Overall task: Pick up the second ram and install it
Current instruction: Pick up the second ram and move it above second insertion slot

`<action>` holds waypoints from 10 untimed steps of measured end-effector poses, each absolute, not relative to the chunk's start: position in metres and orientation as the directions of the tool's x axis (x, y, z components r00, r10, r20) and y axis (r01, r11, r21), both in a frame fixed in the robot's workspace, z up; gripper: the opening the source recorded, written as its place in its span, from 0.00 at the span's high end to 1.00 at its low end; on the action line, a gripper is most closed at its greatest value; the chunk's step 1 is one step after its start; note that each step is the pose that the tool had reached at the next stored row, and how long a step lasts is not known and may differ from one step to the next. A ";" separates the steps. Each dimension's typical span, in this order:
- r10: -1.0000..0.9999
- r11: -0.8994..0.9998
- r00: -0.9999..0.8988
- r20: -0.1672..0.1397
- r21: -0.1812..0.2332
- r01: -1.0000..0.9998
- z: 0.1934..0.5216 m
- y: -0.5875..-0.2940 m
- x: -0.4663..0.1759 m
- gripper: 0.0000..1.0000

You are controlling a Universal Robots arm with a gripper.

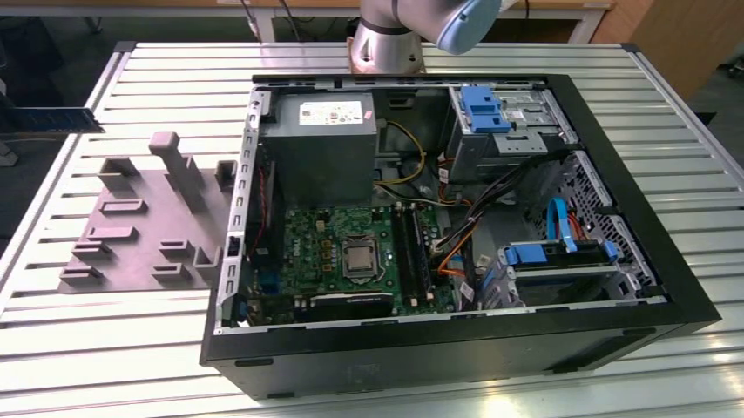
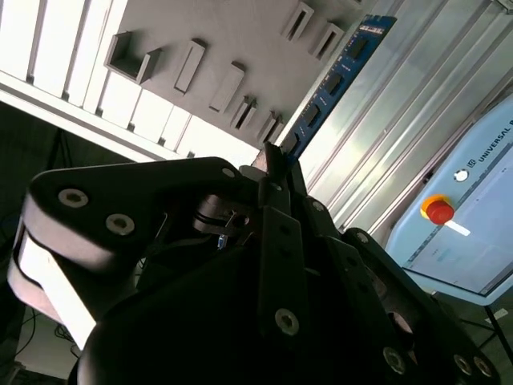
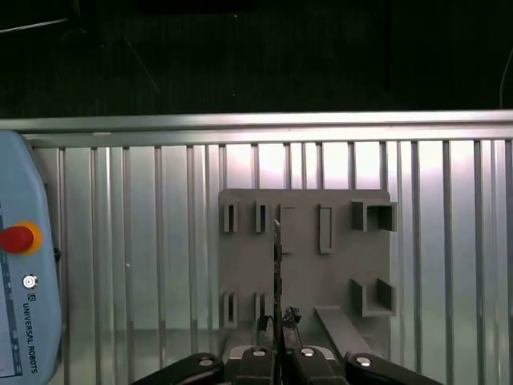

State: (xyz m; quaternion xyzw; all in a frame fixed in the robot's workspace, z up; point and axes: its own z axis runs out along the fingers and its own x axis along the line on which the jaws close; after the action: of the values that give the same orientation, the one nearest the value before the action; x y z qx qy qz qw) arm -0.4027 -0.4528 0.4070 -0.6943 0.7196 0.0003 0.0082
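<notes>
My hand (image 3: 278,327) is clamped tight on the ram (image 3: 277,257). It pinches one end of the ram from both sides, and the rest sticks out in front of me.

In the first wrist view I see the ram from its thin edge, so it looks like a dark line. Far under it lies the grey holder (image 3: 337,273) on the table (image 3: 144,241) with the shiny slats. The ram is up in the air and does not touch the holder.

In the second wrist view I see the ram's (image 2: 337,76) flat side. It is blue with a row of black chips. A pale blue box (image 2: 473,233) with a red button lies on the table near the holder.

In the exterior view the ram (image 1: 52,119) hangs at the exterior view's left, out past the holder (image 1: 128,252). The open black case (image 1: 465,357) lies on the table at the exterior view's right. Inside it I see a green board (image 1: 314,252) and a grey power box (image 1: 320,148). The ram is well apart from the case, and the holder lies between them. My arm's base (image 1: 389,43) stands behind the case.
</notes>
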 end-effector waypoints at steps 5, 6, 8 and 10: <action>-0.999 0.036 -0.036 -0.012 -0.011 -0.999 0.407 -0.453 -0.403 0.86; -0.999 0.036 -0.036 -0.012 -0.011 -0.999 0.408 -0.453 -0.402 0.86; -0.999 0.036 -0.036 -0.012 -0.011 -0.999 0.407 -0.453 -0.401 0.86; -0.999 0.036 -0.036 -0.012 -0.011 -0.999 0.407 -0.453 -0.399 0.86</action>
State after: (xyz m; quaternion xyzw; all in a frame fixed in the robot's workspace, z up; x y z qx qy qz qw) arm -0.3991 -0.4528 0.4074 -0.6943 0.7196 0.0003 0.0080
